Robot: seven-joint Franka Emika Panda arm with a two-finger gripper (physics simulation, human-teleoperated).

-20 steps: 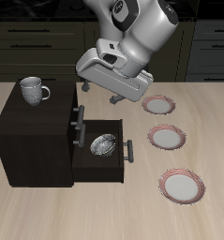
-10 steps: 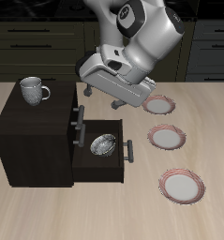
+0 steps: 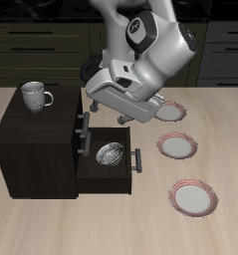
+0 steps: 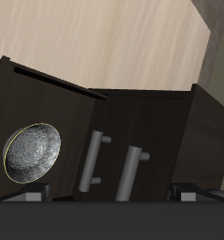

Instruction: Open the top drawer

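The dark-brown cabinet [image 3: 36,139] stands on the table with its drawer fronts facing the plates. The top drawer [image 3: 79,118] is closed; its short bar handle [image 3: 83,122] sits just below my gripper [image 3: 92,102]. In the wrist view the top drawer's handle [image 4: 130,173] lies beside the middle drawer's handle [image 4: 93,159], straight ahead between my spread fingertips [image 4: 29,194]. My gripper [image 4: 112,197] is open, empty, and a little off the handle. The lowest drawer [image 3: 109,164] is pulled out with a silver bowl [image 3: 110,153] in it; the bowl also shows in the wrist view [image 4: 32,153].
A grey mug [image 3: 34,95] stands on the cabinet's top. Three pink-rimmed plates lie in a row on the table beyond the drawer fronts: one farther back [image 3: 170,111], one in the middle [image 3: 176,145], one near the front edge [image 3: 193,196].
My hand has dropped a little and moved closer to the cabinet's front, towards the top handle. The drawers, bowl and mug have not moved.
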